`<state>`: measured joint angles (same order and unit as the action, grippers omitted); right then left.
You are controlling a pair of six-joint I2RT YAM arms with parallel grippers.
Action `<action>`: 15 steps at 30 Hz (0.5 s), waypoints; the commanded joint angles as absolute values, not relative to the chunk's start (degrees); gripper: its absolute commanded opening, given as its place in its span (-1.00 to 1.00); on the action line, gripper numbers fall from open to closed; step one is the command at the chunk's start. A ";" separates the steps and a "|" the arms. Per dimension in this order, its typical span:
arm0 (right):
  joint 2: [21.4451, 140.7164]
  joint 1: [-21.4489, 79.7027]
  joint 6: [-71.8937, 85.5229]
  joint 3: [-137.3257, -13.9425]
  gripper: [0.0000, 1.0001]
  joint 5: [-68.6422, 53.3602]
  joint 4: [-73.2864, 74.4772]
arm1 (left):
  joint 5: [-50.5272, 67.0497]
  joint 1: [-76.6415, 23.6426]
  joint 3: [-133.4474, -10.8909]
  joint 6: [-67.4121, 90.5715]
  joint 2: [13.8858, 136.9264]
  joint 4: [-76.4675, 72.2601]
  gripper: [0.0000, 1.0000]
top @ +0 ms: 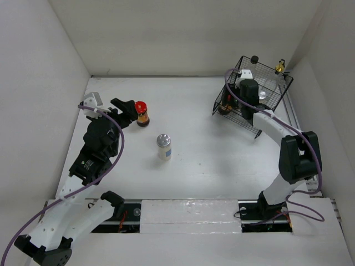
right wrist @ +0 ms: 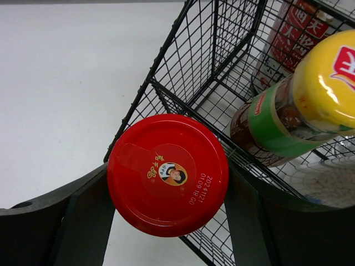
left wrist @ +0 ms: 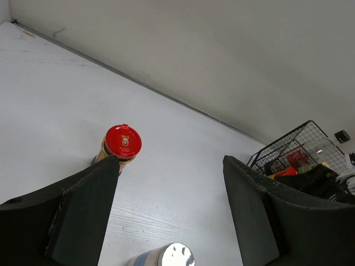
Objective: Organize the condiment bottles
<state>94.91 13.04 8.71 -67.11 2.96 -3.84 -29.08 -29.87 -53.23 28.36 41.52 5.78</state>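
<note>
My left gripper is open and empty in the left wrist view. Its left finger is high above and well away from a red-lidded dark jar, which stands on the table. A silver-lidded white shaker stands nearer the middle. My right gripper is shut on another red-lidded jar, held over the near edge of the black wire basket. Inside the basket are a yellow-capped dark sauce bottle, a red-labelled bottle and a silver-lidded shaker. A gold-capped bottle stands at its far corner.
White walls close in the table on the left, back and right. The basket stands tilted at the back right corner and also shows in the left wrist view. A black-capped bottle pokes up at its far side.
</note>
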 commanded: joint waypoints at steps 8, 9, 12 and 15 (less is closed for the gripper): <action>91.94 15.02 8.79 -69.08 0.79 5.10 -12.13 | -28.56 -29.62 -53.09 27.60 41.40 3.25 0.43; 91.93 15.03 8.79 -69.08 0.83 5.10 -11.61 | -28.56 -29.62 -53.09 27.60 41.40 3.25 0.43; 90.70 15.55 8.27 -69.70 0.99 5.71 -10.20 | -28.56 -29.62 -53.09 27.60 41.40 3.25 0.43; 87.20 16.61 8.26 -69.70 0.99 7.20 -8.88 | -28.56 -29.62 -53.09 27.60 41.40 3.25 0.43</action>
<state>92.55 15.09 8.75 -67.07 5.23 -6.66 -28.91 -29.87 -53.23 28.34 41.52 5.78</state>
